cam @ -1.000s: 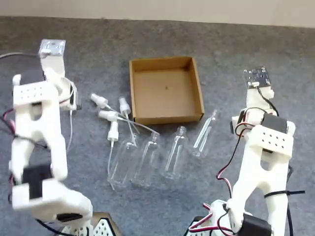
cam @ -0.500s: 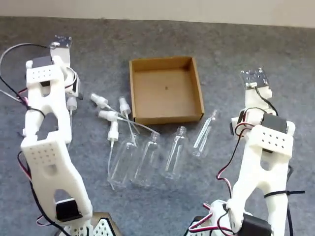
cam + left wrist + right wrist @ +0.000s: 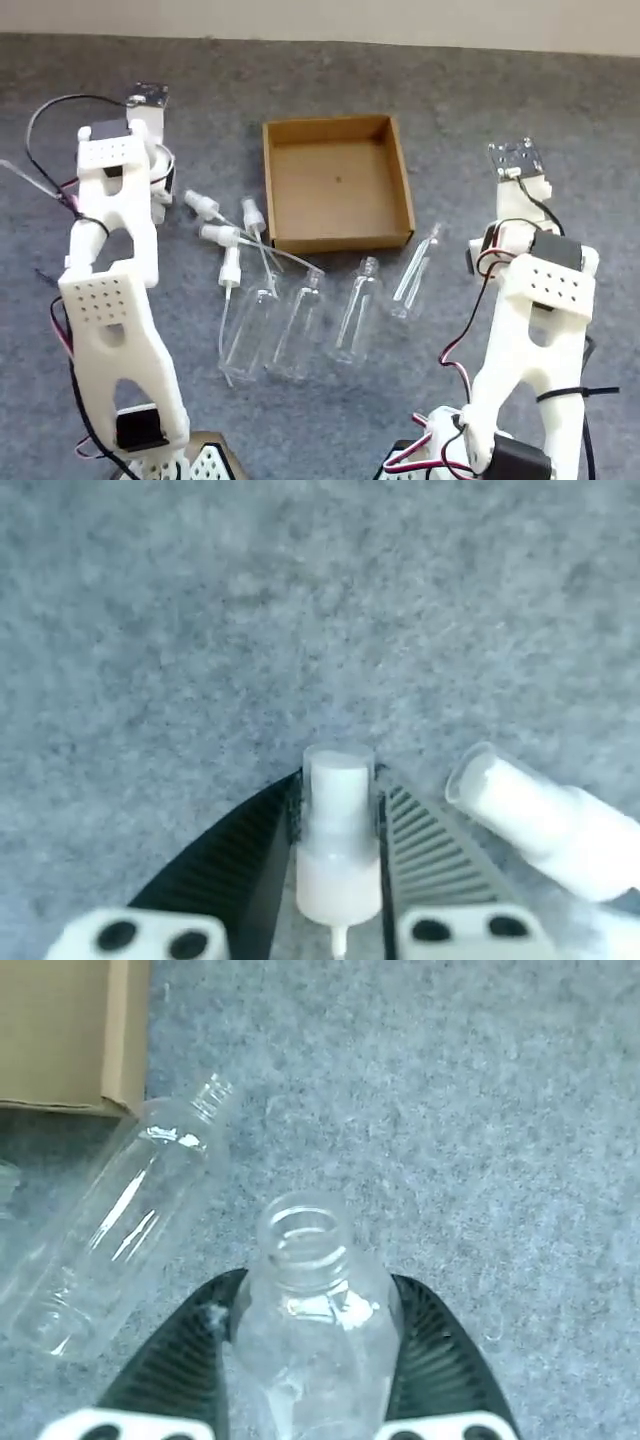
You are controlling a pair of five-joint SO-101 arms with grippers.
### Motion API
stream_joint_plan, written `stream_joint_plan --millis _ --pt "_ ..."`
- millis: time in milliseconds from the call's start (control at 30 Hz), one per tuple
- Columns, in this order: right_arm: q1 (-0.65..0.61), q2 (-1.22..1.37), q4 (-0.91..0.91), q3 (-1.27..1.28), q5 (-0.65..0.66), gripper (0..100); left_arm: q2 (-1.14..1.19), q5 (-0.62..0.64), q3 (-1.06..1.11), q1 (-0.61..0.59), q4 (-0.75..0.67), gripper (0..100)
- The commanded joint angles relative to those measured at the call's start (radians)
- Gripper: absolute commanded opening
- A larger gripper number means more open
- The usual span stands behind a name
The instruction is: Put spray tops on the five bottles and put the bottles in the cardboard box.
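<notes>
Our left end effector (image 3: 338, 785), clamped on a spray top (image 3: 338, 870), has come down to the worktop near its left edge. Our right end effector (image 3: 318, 1285) stays clamped on a bottle (image 3: 310, 1340) near the right edge. We judge capping comes next.

The cardboard box (image 3: 340, 240) sits mid-table, spray tops (image 3: 215, 235) just left of it, bottles (image 3: 358, 310) lying in a row in front. The left gripper (image 3: 338, 780) grips a top (image 3: 338, 850) left of those. The right gripper (image 3: 318, 1282) grips a bottle (image 3: 310, 1330) right of the row.
</notes>
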Motion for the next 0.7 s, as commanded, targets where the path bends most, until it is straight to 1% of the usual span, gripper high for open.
stream_joint_plan --millis 0,100,233,400,467,600,667 --pt "-0.013 -0.051 0.007 -0.008 0.014 1.7 -0.013 -0.002 -0.036 -0.019 0.006 4" --pt "-0.036 -0.051 0.002 -0.007 0.014 1.7 -0.074 0.0 -0.064 -0.022 0.066 4" --pt "-0.042 -0.053 -0.001 -0.021 0.014 1.5 -0.203 0.0 -0.142 -0.021 0.183 4" --pt "-0.102 -0.053 -0.035 -0.154 0.005 1.2 -0.41 0.0 -0.245 -0.016 0.341 4" --pt "-0.168 -0.058 -0.035 -0.205 -0.04 0.6 -0.503 0.003 -0.265 -0.012 0.385 4" --pt "-0.344 -0.142 -0.041 -0.229 -0.203 0.3 -0.697 0.032 -0.246 0.024 0.45 4" --pt "-0.433 -0.206 -0.064 -0.171 -0.219 0.3 -0.809 0.058 -0.197 0.044 0.454 4"
